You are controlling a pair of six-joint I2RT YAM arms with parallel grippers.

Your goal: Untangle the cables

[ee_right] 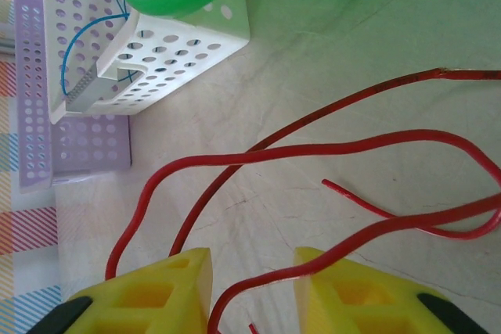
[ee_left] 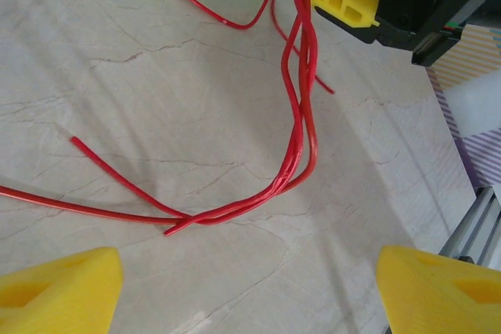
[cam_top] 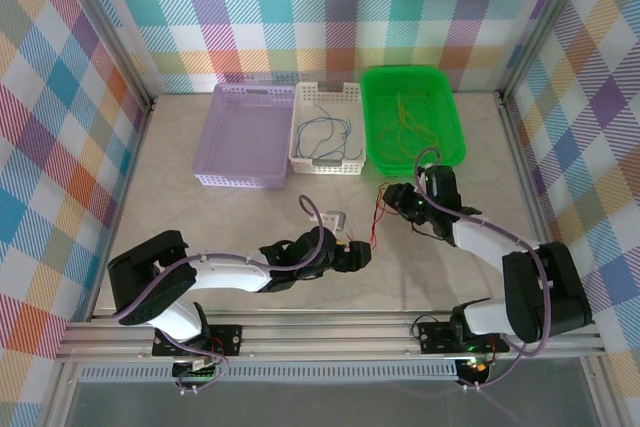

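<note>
Yellow fingertips point(ee_left: 59, 291) of the left tool point(ee_left: 250, 295) framed the bottom of the left wrist view. They were spread wide with nothing between them, low over the marbled surface point(ee_left: 117, 52). Ahead of them lay the red cables point(ee_left: 301, 131). Several strands ran together, crossed near a loose end, then rose off the surface toward the top of that view.

Right tool point(ee_right: 249, 267): the jaws stood partly closed about one red strand, with a gap on either side. The strand was not pinched. From above, the red cables lay between the two tools, mid-surface and close in front of the green basket.

Progress, as judged: part done. At the back, the purple basket point(cam_top: 245, 132) appeared empty. The white basket point(cam_top: 297, 137) just beside it held the blue-grey cables point(cam_top: 325, 130). The green basket point(cam_top: 455, 137), furthest right, held a loose coil of yellow cables point(cam_top: 405, 127). The red cables had yet to be drawn apart.

Hindrances: nothing foreign lay between the tools. The strands' own crossings, and the nearness of one tool to the other, were the likely difficulty.
</note>
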